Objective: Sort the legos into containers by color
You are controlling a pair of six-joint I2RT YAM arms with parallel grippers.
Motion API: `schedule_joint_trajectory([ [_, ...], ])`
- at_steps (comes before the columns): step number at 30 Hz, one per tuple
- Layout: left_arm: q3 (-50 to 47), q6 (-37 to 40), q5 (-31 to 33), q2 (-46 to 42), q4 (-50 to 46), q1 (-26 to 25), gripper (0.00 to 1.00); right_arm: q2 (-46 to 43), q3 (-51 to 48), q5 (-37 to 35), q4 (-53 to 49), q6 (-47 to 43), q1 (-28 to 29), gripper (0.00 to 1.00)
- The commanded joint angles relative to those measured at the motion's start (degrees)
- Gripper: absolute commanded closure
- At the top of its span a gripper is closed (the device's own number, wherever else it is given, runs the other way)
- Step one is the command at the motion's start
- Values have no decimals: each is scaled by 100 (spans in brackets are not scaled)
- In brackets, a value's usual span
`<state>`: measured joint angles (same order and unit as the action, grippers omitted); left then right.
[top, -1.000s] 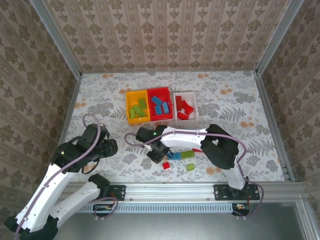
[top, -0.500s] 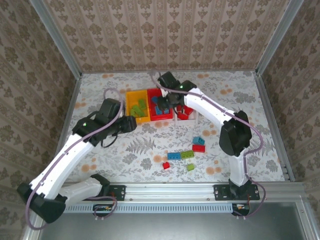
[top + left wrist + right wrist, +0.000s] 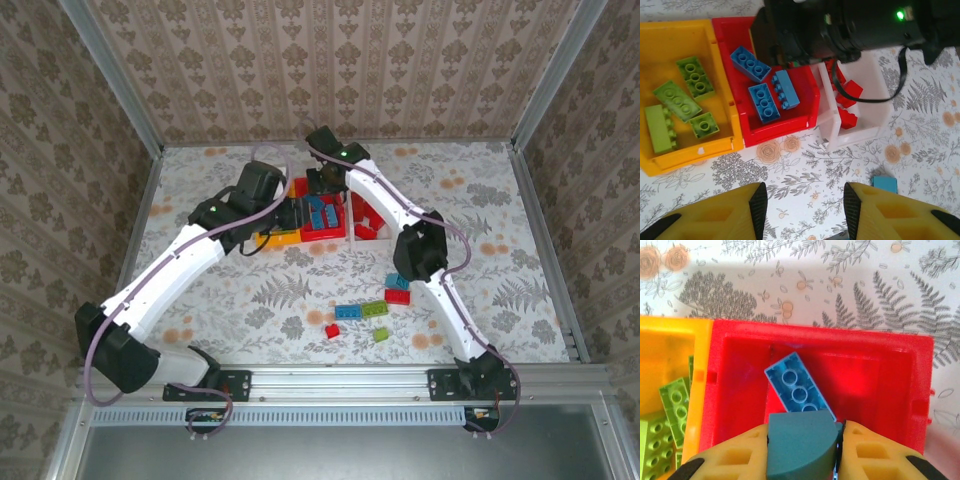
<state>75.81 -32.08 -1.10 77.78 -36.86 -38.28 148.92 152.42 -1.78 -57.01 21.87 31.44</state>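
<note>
Right wrist view first: my right jaws are closed narrow on a teal-blue brick (image 3: 797,455). They hang over the red bin (image 3: 880,365), where three light blue bricks lie on its floor. The yellow bin (image 3: 667,355) with the green bricks (image 3: 674,402) stands wall to wall beside it.

In the left wrist view my left jaws stand half open with nothing between them. They are above the bare tabletop (image 3: 790,175), just in front of the bins. The white bin (image 3: 875,120) with red bricks (image 3: 847,95) is on the other side of the red one.

I judge that the step in hand is the drop of a blue piece into the red bin. Next I must open the right jaws, lift straight up, and then go for the loose bricks (image 3: 375,308) nearer the arm bases. The two arms are close together over the bins, so I should move one at a time.
</note>
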Motion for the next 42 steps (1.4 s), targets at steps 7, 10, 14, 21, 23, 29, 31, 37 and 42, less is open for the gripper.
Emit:
schedule_joint_trajectory([
  [7, 35, 210, -76, -104, -56, -61, 53, 823, 1802, -490, -1344, 17, 2, 54],
  [10, -33, 231, -117, -161, -128, -61, 53, 732, 1974, -507, -1299, -70, 48, 49],
  [14, -147, 317, -207, -226, -236, -65, 53, 496, 2195, -490, -1243, -154, 90, 48],
  [21, -540, 1237, -1067, -311, -637, -203, 50, 73, 2968, -409, -1904, -409, 134, 50],
  [23, -794, 1666, -1287, -381, -869, -465, 50, -85, 3003, -315, -2206, -618, 164, 53],
  [29, -1600, 2071, -1325, -583, -1109, -1373, 48, -328, 3004, -67, -3062, -956, 358, 53],
  [31, -1787, 1918, -1273, -622, -1009, -1493, 48, -364, 2998, -160, -3202, -993, 372, 52],
  [37, -1921, 1565, -1043, -567, -604, -1514, 48, -375, 2691, 378, -3363, -1304, 57, 48],
  [42, -1811, 1548, -878, -561, -592, -1513, 48, -1336, 610, 650, -3292, -1527, -347, 46],
])
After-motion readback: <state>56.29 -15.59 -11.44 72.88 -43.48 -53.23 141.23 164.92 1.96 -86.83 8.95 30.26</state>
